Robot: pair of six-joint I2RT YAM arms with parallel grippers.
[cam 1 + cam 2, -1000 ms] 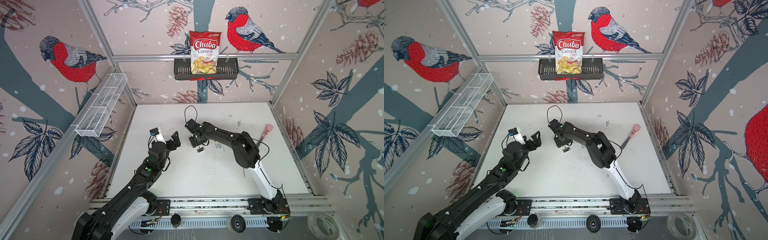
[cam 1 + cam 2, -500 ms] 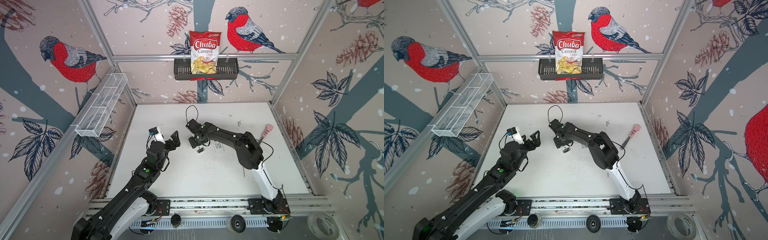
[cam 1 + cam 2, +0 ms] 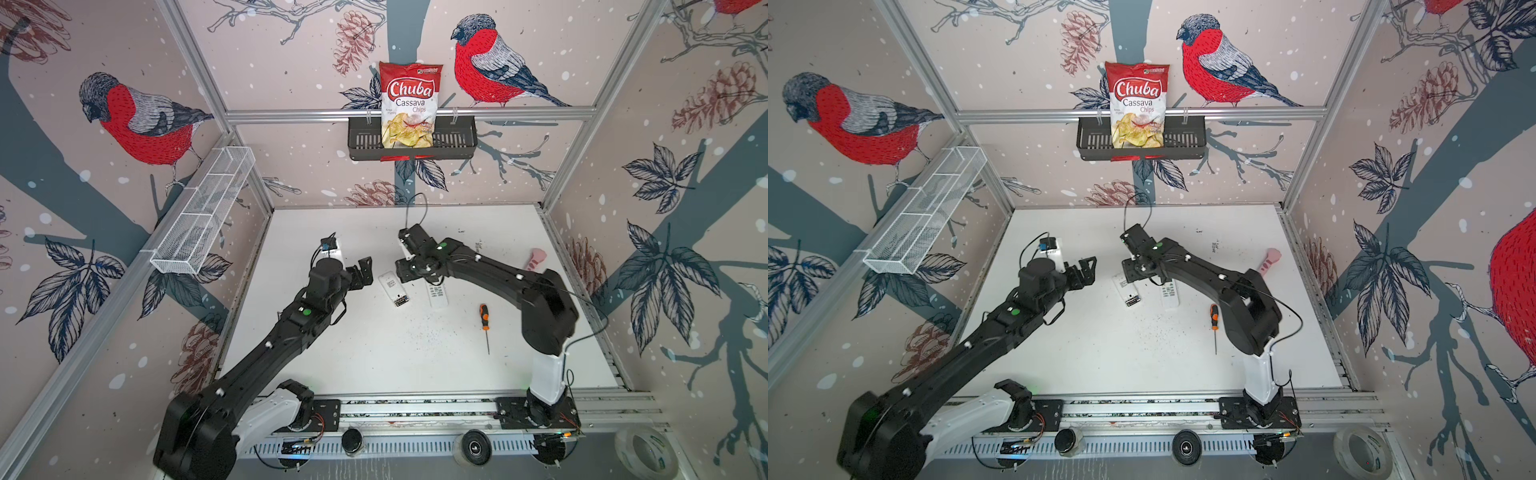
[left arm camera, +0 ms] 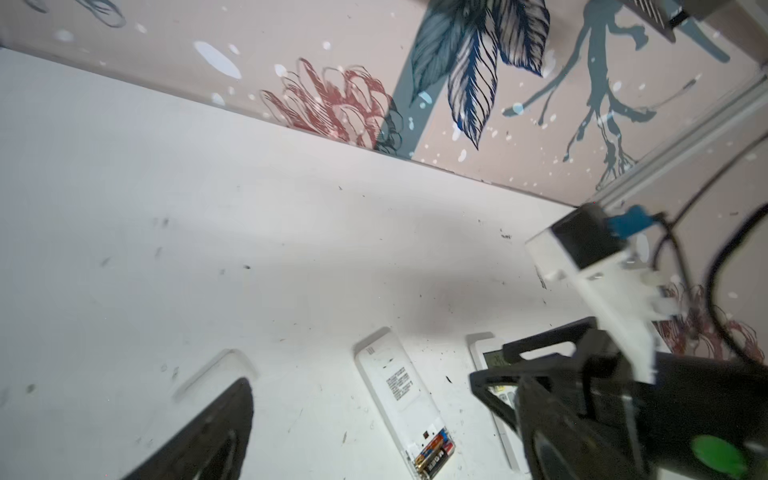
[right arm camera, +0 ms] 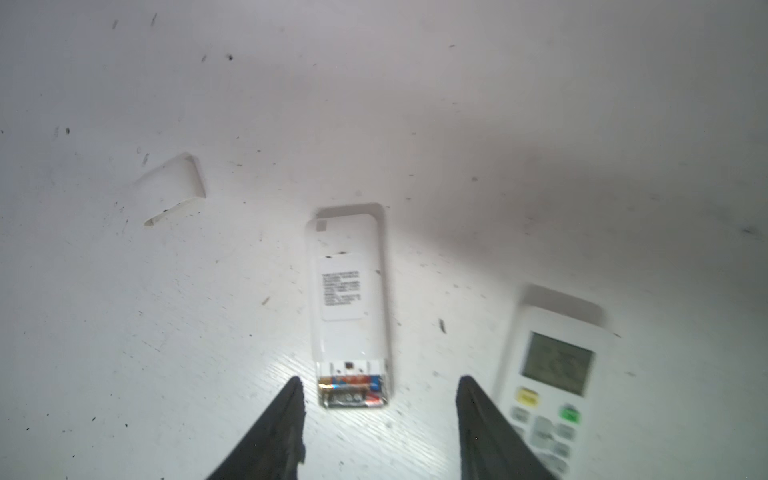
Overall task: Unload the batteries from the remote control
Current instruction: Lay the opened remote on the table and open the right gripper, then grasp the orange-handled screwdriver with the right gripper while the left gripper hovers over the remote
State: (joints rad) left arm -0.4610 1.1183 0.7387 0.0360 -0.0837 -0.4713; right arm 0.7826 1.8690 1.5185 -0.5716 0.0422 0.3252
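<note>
Left pincer (image 3: 362,271) hangs wide open and empty, just left of the face-down remote (image 3: 390,284). Its cover (image 5: 174,189) lies loose on the tabletop (image 3: 374,353) — compartment bare, batteries (image 5: 353,392) seated in the remote's end. Right pincer (image 5: 379,386) hovers over that end, jaws parted, gripping nothing. This looks like the extraction step — next the right pincer moves off toward the screwdriver while the left comes in over the remote.
</note>
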